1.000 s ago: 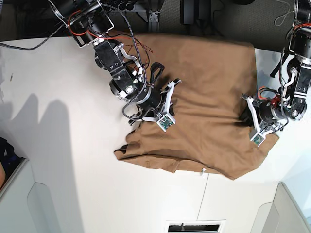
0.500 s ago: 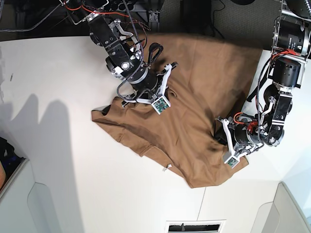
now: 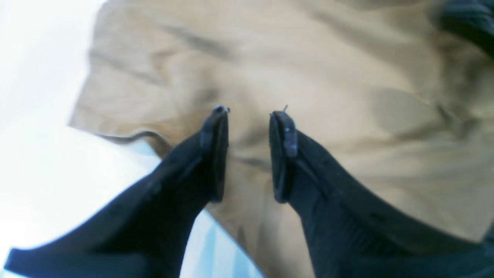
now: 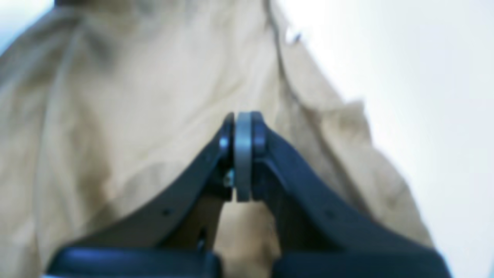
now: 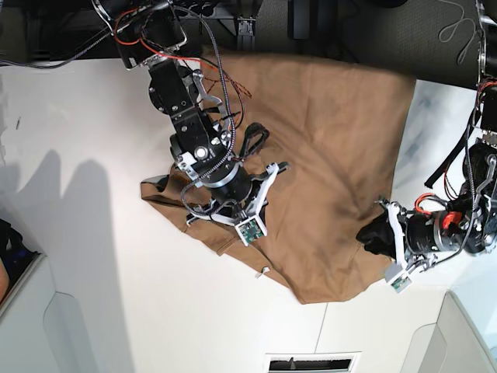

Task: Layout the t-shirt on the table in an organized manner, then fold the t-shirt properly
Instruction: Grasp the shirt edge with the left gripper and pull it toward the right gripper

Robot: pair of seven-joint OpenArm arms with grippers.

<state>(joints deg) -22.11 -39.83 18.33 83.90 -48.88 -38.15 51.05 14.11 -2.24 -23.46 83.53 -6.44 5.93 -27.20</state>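
Layout unfinished, no fold begun: t-shirt lay skewed and wrinkled on the table, right claw clenched, apparently pinching cloth, left claw parted over its right edge.

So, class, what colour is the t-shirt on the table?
Plain tan-brown, no pattern. The t-shirt shows best in the base view.

Tan t-shirt lies rumpled across the white table.
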